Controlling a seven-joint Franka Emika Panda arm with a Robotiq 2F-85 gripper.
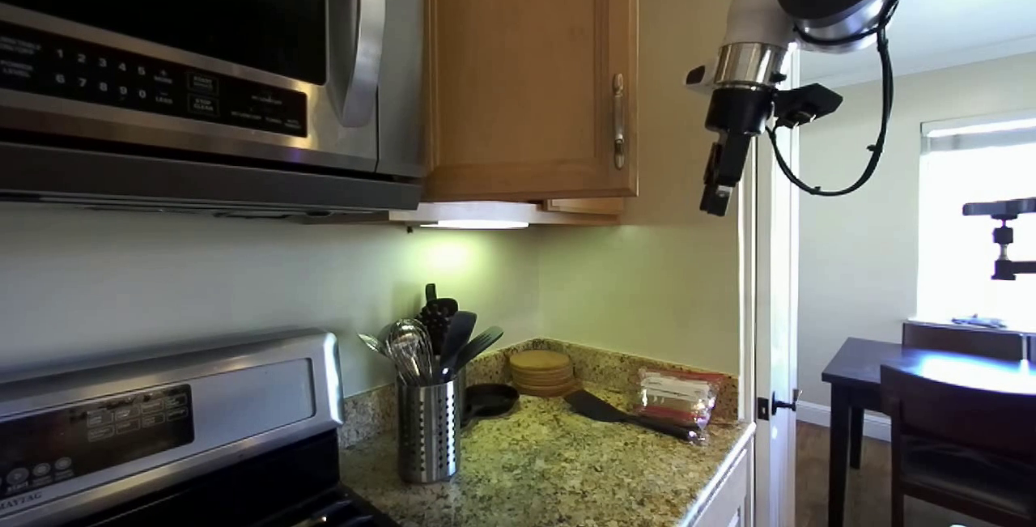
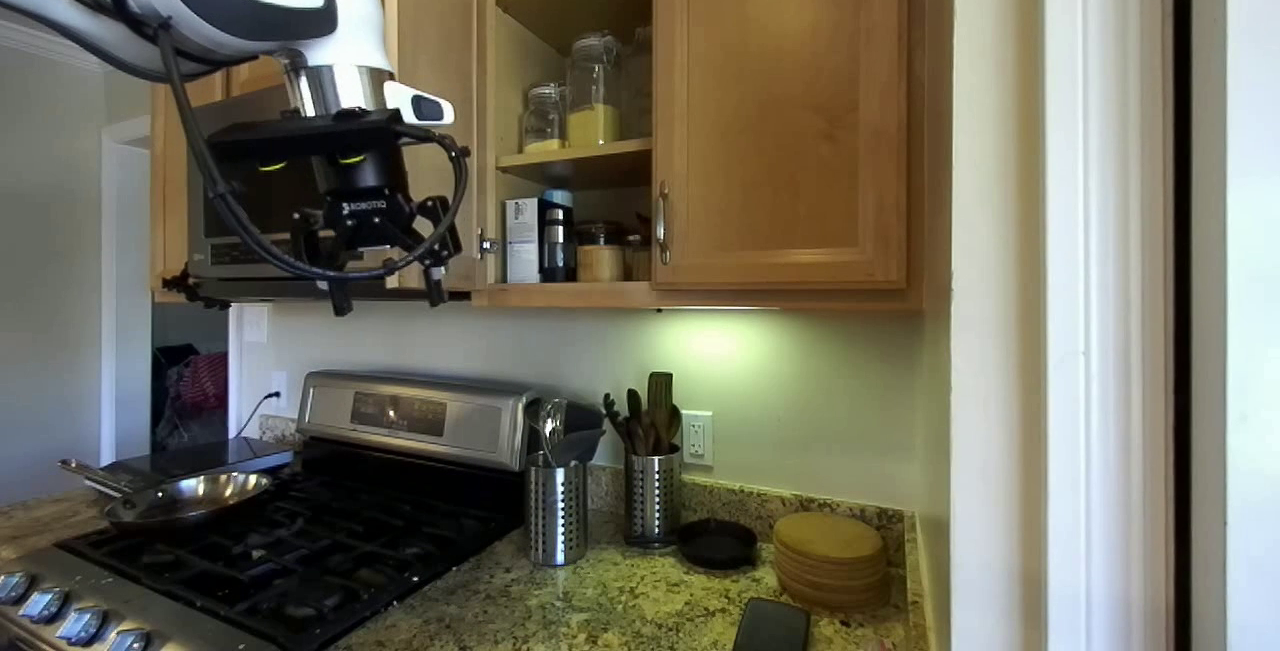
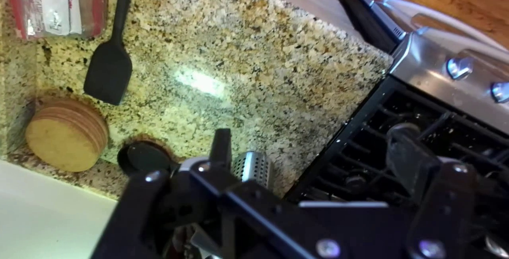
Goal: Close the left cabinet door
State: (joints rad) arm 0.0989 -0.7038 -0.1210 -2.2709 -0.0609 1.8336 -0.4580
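Brown and wooden, the left cabinet door point(image 1: 526, 65) hangs open beside the microwave point(image 1: 202, 65), so the shelves point(image 2: 580, 1) show. My pincer point(image 2: 389, 300) is wide and holds nothing — in an exterior view there is a gap between it and the handle point(image 1: 619, 121). I think this is the lining-up step. Next, I should reach the handle side and press gently — toward the shelves.

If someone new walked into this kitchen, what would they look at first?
Probably the big white-and-black robot arm, at the upper left in an exterior view, its gripper hanging open. Next, maybe the jars on the shelves to its right, showing because the left cabinet door, beside the microwave, stands open.
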